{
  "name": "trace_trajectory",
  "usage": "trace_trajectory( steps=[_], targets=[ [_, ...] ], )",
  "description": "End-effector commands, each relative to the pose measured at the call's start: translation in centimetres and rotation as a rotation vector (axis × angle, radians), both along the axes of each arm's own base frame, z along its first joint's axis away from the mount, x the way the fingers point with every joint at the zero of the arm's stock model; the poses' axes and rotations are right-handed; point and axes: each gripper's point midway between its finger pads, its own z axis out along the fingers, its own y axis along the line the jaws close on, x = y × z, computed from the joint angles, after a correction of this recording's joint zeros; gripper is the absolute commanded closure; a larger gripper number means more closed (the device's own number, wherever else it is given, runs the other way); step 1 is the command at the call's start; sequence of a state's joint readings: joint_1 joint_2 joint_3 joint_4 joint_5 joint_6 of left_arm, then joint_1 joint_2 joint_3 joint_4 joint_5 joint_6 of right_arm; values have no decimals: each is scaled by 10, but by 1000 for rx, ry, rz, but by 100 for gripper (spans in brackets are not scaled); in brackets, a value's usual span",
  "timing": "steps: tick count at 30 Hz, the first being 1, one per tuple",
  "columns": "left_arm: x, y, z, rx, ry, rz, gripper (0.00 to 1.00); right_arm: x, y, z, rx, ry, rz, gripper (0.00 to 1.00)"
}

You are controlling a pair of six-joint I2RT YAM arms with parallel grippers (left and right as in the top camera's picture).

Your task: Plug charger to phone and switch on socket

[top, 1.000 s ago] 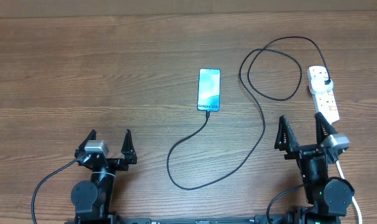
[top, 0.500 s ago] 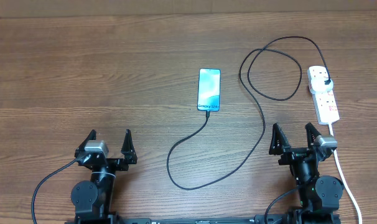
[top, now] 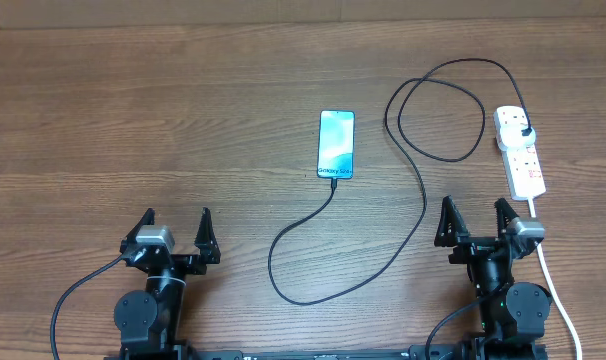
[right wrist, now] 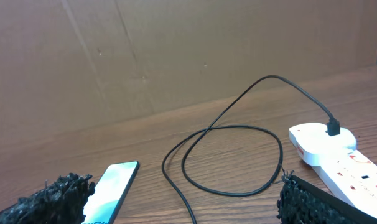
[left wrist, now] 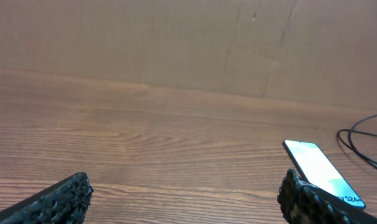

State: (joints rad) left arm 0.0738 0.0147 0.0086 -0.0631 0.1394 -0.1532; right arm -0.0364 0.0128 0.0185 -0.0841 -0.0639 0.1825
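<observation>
My left arm (top: 143, 310) sits folded low at the near edge, and my left fingers (top: 206, 232) are spread wide with nothing between them, tips pointing forward. My right arm (top: 523, 305) is folded the same way on the other side, my right fingers (top: 447, 222) equally wide apart and empty. Each wrist view shows only my dark, rough fingertips (left wrist: 58, 198) at the lower corners
</observation>
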Motion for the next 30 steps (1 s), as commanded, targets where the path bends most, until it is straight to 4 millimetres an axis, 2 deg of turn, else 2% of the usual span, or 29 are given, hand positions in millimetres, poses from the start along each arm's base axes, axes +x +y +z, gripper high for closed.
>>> trace_trajectory(
  steps=[1,9,30],
  targets=[
    [0,-1,0,18,-7,-9,0,0,2,-3,-1,0,4,0],
    [0,-1,0,18,-7,-9,0,0,10,-3,5,1,27,0],
    [0,-1,0,18,-7,-9,0,0,10,-3,5,2,27,0]
  ],
)
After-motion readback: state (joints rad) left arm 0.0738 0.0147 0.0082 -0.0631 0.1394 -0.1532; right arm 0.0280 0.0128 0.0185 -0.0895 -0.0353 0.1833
